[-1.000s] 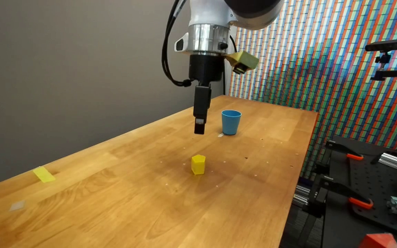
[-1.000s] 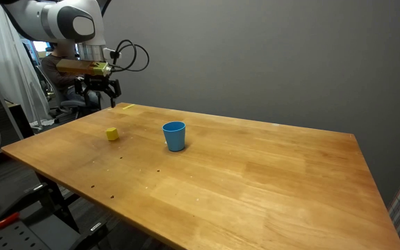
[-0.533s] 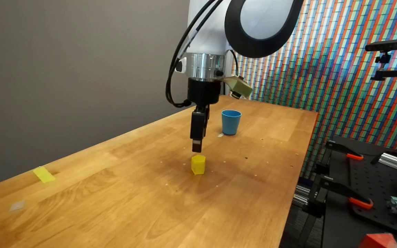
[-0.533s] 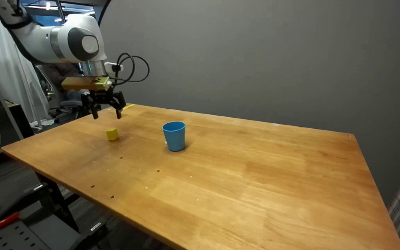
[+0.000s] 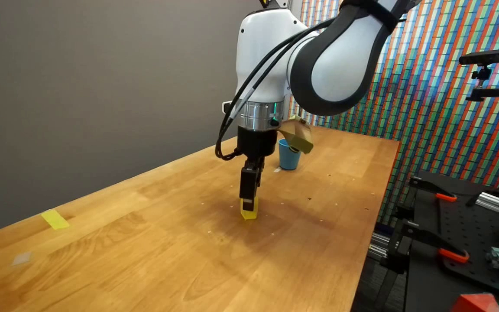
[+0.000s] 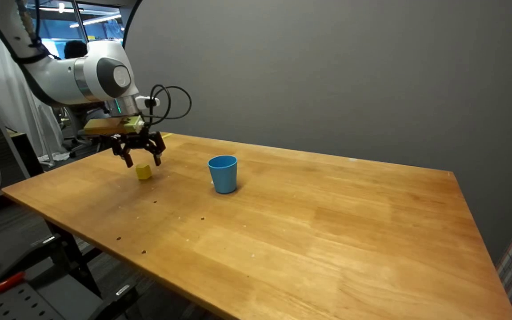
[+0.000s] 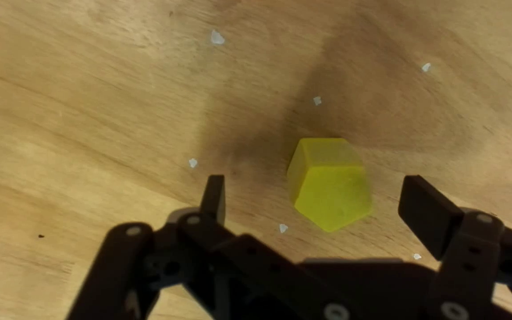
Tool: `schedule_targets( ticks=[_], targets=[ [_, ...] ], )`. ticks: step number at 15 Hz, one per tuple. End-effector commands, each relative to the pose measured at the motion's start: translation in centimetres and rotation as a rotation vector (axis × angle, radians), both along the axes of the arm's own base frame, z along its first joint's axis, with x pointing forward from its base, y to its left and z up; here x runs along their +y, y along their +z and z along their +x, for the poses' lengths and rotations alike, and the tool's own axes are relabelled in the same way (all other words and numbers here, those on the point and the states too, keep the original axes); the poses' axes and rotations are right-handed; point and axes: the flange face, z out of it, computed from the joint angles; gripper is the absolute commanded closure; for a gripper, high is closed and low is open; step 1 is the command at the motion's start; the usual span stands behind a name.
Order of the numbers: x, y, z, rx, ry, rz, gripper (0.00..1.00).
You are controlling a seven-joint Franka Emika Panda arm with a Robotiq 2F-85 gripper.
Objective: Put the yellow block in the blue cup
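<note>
The yellow block (image 5: 249, 215) is a small five-sided prism standing upright on the wooden table; it also shows in an exterior view (image 6: 143, 172) and in the wrist view (image 7: 334, 195). My gripper (image 6: 143, 163) is open, low over the block. In the wrist view my gripper (image 7: 313, 189) has its fingers on either side of the block, with a gap on each side. In an exterior view a finger (image 5: 248, 203) hides the block's upper part. The blue cup (image 6: 224, 178) stands upright and apart from the block; in an exterior view the wrist camera mount partly covers the cup (image 5: 288, 159).
The wooden table (image 6: 327, 231) has small white specks and dark holes. A flat yellow tape patch (image 5: 55, 219) lies near the wall edge. A grey wall (image 5: 102, 86) runs along the table. Black clamps with orange handles (image 5: 453, 255) sit beside the table.
My open gripper has moved down, from well above the table to just over the yellow block. The block and the cup have not moved.
</note>
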Motion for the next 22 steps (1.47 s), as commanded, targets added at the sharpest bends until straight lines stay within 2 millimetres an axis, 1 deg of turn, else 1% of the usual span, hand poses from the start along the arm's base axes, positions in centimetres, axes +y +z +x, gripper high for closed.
schedule_targets(
  ticks=[1, 2, 3, 5, 7, 8, 9, 10, 13, 16, 17, 18, 20, 21, 22],
  targets=[
    [0.9, -0.5, 0.9, -0.058, 0.002, -0.014, 0.27],
    [0.8, -0.6, 1.0, -0.056, -0.001, -0.021, 0.34],
    [0.7, -0.7, 1.1, -0.052, -0.01, -0.027, 0.44],
    [0.1, -0.6, 1.1, -0.035, -0.049, -0.042, 0.6],
    [-1.1, 0.3, 0.8, -0.021, -0.103, -0.05, 0.73],
    [-2.2, 1.6, 0.8, -0.033, -0.147, -0.048, 0.81],
    [-3.3, 2.8, 1.0, -0.044, -0.188, -0.045, 0.81],
    [-5.0, 5.0, 1.2, -0.081, -0.248, -0.035, 0.81],
    [-9.4, 9.9, 2.6, -0.185, -0.382, -0.029, 0.81],
    [-14.9, 15.8, 4.0, -0.303, -0.508, -0.055, 0.81],
    [-16.6, 16.9, 4.4, -0.334, -0.556, -0.073, 0.81],
    [-18.3, 17.8, 4.7, -0.352, -0.611, -0.088, 0.81],
    [-21.0, 18.3, 4.9, -0.362, -0.701, -0.127, 0.81],
    [-22.1, 18.0, 4.8, -0.355, -0.737, -0.139, 0.81],
    [-22.8, 17.3, 4.7, -0.334, -0.764, -0.143, 0.81]
  ],
)
